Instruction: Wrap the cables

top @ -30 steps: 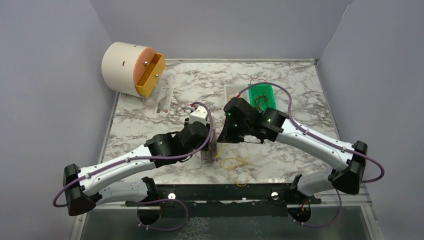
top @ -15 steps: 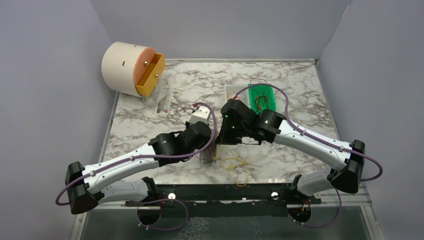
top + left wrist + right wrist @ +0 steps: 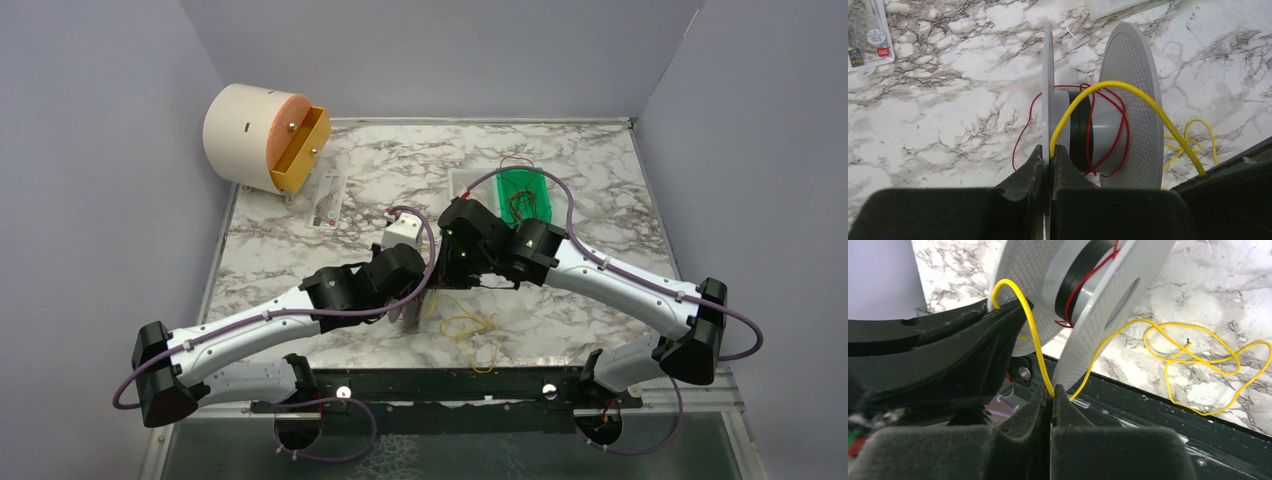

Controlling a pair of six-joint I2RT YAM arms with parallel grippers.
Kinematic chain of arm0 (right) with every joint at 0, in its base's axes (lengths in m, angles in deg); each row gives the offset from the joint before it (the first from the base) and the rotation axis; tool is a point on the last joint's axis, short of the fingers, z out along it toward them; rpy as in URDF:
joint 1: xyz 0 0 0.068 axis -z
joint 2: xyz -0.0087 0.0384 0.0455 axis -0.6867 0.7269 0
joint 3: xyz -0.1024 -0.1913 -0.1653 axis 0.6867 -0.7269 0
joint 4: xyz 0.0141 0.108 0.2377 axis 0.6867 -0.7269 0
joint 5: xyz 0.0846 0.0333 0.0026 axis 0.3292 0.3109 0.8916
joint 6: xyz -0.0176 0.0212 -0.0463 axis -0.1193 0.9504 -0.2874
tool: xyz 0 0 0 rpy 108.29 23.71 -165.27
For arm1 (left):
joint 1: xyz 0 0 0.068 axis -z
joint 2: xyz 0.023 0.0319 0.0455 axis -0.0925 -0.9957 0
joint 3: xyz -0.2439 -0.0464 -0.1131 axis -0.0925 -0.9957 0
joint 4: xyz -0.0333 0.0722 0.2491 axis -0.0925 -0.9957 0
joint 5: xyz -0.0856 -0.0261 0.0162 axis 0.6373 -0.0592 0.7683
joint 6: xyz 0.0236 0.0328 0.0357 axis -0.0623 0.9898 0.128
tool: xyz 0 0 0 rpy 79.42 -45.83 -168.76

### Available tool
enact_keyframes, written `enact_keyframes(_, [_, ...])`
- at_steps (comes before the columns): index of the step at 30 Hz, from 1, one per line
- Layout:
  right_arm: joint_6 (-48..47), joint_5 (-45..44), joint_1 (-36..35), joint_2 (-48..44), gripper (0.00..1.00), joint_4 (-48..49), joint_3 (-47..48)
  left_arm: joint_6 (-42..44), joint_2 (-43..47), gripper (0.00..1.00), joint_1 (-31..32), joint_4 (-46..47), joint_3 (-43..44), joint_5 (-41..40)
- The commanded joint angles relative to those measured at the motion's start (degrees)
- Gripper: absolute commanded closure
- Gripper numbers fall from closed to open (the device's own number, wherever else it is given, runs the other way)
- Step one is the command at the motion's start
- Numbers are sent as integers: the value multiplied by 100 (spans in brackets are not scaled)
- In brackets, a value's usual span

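Observation:
My left gripper (image 3: pixel 1049 150) is shut on the thin left flange of a grey spool (image 3: pixel 1130 100) and holds it on edge above the marble table. A red cable (image 3: pixel 1120 130) lies in loose turns round the hub. A yellow cable (image 3: pixel 1108 85) arches over the hub. My right gripper (image 3: pixel 1052 389) is shut on this yellow cable (image 3: pixel 1033 340) just beside the spool (image 3: pixel 1113 305). The rest of the yellow cable lies in loose loops on the table (image 3: pixel 465 325). In the top view both grippers meet at the table's middle, left (image 3: pixel 412 300) and right (image 3: pixel 445 275).
A green tray (image 3: pixel 527 178) with dark red cables (image 3: pixel 517 205) stands behind the right arm. A white drum (image 3: pixel 250 125) with an open yellow drawer (image 3: pixel 300 150) is at the back left. A small packet (image 3: pixel 328 200) and a white box (image 3: pixel 403 232) lie nearby. A black rail (image 3: pixel 450 385) runs along the front edge.
Both wrists have shifted slightly closer together. The spool is now more hidden under the left wrist. The yellow loops on the table have barely moved.

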Motion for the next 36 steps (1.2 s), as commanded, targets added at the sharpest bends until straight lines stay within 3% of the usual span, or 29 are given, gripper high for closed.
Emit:
enact_keyframes(1, [-197,-250,-43,16,99,40,321,197,24,100,-5,51,35,-77])
enact_keyframes(10, [-1026,-970,-47,-373,99,45,300,317,249,100,-3,-93,220,-26])
enact_keyframes(18, [-1869,-2372,-41,-505,96,105,50,547,433,100,0,-154,425,133])
enact_keyframes(24, [-2253,-3298,-37,-480,80,584,-300,696,607,100,0,-182,616,397])
enact_keyframes(30, [-2666,-4004,44,-467,58,1060,-531,844,693,100,1,-365,886,793])
enact_keyframes(36, [-2999,-3758,321,-612,53,1757,-1016,841,860,100,1,-555,1197,961])
